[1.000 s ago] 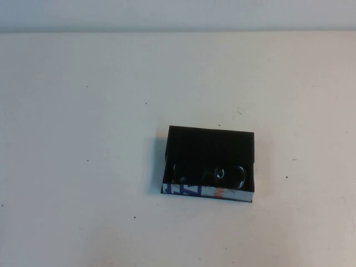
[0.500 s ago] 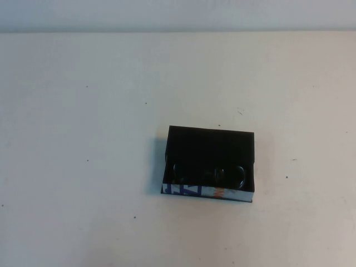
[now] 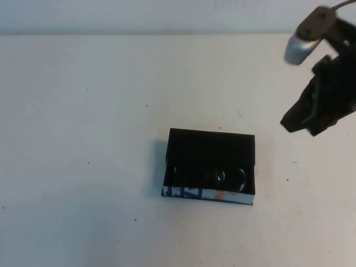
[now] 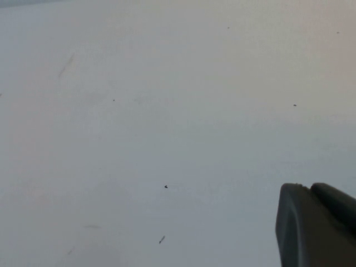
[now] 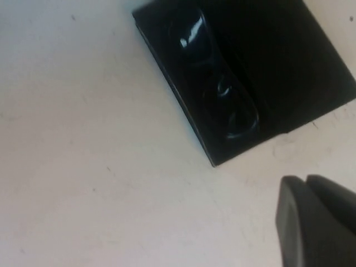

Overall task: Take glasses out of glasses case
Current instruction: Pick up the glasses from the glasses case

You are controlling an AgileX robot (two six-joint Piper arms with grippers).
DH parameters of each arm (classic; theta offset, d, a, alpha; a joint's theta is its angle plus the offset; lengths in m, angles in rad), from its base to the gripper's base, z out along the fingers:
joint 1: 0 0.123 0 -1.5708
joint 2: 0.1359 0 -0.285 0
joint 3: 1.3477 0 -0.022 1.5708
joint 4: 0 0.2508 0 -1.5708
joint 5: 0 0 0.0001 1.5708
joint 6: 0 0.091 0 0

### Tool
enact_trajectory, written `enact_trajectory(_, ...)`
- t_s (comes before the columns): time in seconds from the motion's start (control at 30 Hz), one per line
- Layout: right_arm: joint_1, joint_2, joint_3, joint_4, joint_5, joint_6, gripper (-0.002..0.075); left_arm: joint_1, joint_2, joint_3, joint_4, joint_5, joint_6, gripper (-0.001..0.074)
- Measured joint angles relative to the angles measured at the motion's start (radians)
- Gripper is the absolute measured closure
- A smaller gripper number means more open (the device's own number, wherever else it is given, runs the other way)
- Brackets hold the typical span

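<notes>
The glasses case (image 3: 210,146) is a black box lying open at the middle of the table, its white printed edge toward me. The dark glasses (image 3: 210,176) lie inside it along that front edge. My right gripper (image 3: 300,125) hangs in the air to the right of and beyond the case, shut and empty. In the right wrist view the case (image 5: 295,67) and the glasses (image 5: 219,83) lie ahead of the shut right gripper (image 5: 307,181). My left gripper (image 4: 308,188) shows only in the left wrist view, shut over bare table.
The white table (image 3: 83,139) spreads all round the case, with small dark specks on it. Its far edge meets a pale wall (image 3: 167,14) at the back.
My right arm has come into the high view at the upper right. The case and the glasses have not moved.
</notes>
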Motion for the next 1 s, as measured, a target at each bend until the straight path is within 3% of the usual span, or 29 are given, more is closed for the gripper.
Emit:
enact_trajectory(0.17,0.111,0.149,-0.061,-0.197,0.003,-0.004,0.0743,0.0,0.0,0.0,0.0,0.0,0.0,0.0741)
enact_trajectory(0.53,0.274,0.349,-0.099,-0.369,-0.054,-0.008,0.0731,0.0,0.0,0.0,0.0,0.0,0.0,0.0741)
enact_trajectory(0.63,0.314,0.376,-0.101,-0.356,-0.115,-0.04,0.0662,0.0,0.0,0.0,0.0,0.0,0.0,0.0741)
enact_trajectory(0.8,0.363,0.398,-0.107,-0.329,-0.184,-0.09,0.0459,0.0,0.0,0.0,0.0,0.0,0.0,0.0741)
enact_trajectory(1.0,0.382,0.431,-0.107,-0.328,-0.259,-0.092,0.042,0.0,0.0,0.0,0.0,0.0,0.0,0.0741)
